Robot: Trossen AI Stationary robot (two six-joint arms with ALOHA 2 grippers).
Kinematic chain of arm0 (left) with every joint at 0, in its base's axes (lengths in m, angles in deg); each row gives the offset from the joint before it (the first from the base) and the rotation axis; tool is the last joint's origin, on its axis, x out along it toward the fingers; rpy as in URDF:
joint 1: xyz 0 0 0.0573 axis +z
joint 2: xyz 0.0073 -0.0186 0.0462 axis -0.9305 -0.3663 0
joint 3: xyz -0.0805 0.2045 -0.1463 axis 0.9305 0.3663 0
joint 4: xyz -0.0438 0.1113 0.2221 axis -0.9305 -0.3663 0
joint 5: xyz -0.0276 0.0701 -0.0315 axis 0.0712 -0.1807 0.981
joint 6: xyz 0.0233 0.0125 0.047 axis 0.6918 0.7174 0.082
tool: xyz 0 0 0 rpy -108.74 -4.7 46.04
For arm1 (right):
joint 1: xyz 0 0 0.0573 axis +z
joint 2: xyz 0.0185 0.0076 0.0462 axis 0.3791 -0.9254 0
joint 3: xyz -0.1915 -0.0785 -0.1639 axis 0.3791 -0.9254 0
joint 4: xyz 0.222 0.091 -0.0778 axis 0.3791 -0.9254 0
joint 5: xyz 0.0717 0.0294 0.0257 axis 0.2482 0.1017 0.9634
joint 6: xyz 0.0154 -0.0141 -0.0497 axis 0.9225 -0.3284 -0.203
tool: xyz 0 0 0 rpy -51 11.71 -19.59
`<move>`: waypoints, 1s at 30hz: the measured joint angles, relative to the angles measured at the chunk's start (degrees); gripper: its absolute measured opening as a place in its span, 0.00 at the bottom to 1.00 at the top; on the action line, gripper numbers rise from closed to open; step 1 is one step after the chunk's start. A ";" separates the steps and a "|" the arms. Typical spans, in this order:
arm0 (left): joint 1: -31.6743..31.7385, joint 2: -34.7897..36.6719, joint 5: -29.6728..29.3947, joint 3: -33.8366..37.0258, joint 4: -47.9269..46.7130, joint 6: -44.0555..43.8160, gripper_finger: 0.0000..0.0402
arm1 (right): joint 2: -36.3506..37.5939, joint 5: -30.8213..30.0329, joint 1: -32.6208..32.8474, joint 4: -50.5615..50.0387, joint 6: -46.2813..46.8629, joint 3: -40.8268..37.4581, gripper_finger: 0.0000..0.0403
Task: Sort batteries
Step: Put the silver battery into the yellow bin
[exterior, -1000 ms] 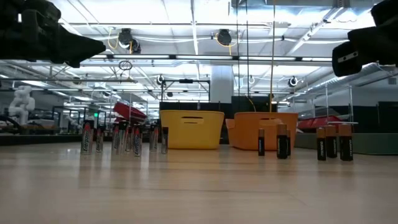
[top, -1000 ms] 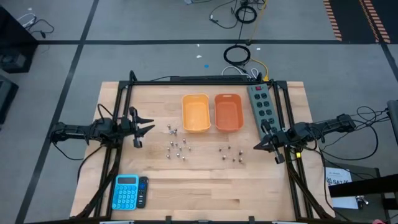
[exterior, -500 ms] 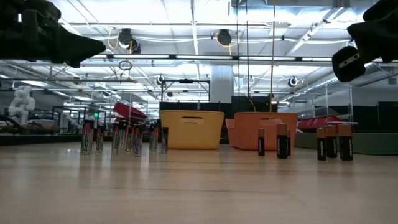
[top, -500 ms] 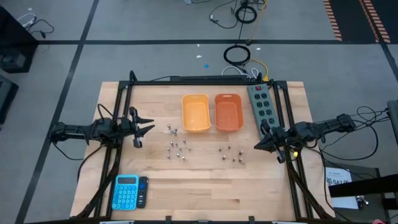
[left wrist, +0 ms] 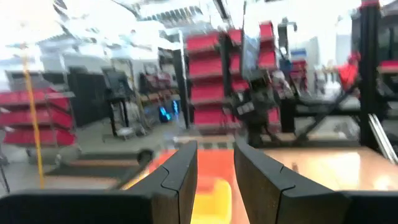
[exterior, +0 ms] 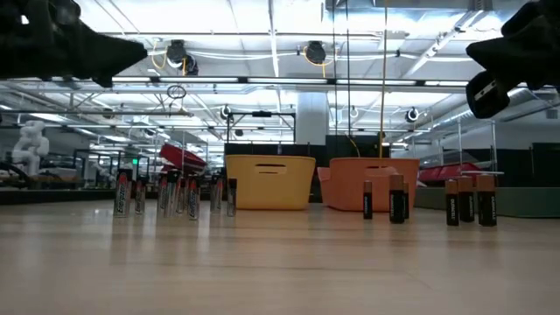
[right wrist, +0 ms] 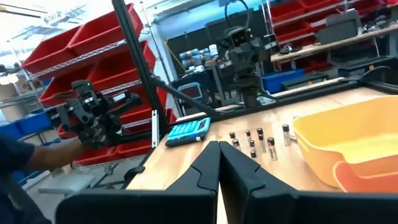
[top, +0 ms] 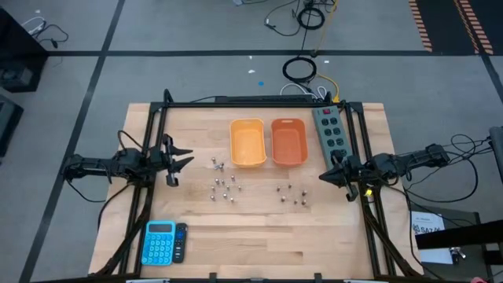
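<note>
Plainly, no sorting had begun: the batteries stood upright on the bare wood of the table in two loose groups, a larger silvery cluster in front of the yellow bin and a smaller dark cluster in front of the orange bin, and neither bin showed a battery inside from above. The left gripper hung above the table's left side, near the silvery cluster but apart from it, its fingers set a little apart with nothing between them. The right gripper hung at the table's right side, beside the grey power strip and near the dark cluster, its fingers pressed together and empty. From table height both grippers sat high above the batteries' tops, so I judged this the approach before a first pick. A blue calculator lay at the front left corner, away from the work. The next move looked to call for one gripper to come down over a single battery at the edge of its cluster, the right one spreading its fingers first, and to close on it without toppling its neighbours, which stood close together, then carry it to the bin for its kind.
</note>
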 joint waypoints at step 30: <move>2.82 -27.38 -3.84 -11.45 -16.01 -24.81 0.37 | -22.10 -21.06 4.19 11.68 6.52 0.00 0.08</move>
